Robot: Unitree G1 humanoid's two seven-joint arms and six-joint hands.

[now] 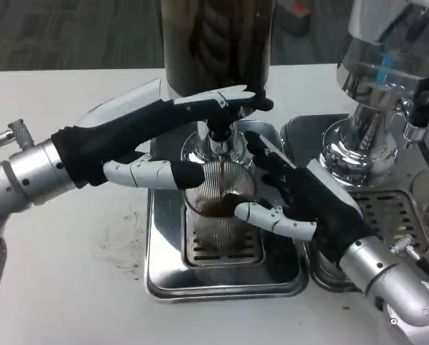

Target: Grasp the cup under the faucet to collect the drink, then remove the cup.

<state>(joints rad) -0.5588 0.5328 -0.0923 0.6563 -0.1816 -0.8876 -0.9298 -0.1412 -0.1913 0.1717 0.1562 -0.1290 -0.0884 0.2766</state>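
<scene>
On the left we see the left hand [146, 140] reaching over the drip tray [164, 277], its upper fingers pressing on the faucet [218, 133] lever while a lower finger lies against the cup's left side. At centre, the ribbed clear cup [218, 205] stands on the tray grate directly under the faucet, with dark drink in it. On the right, the right hand [300, 198] is held open at the cup, fingers spread by its right side. A second dispenser [376, 108] stands farther right.
</scene>
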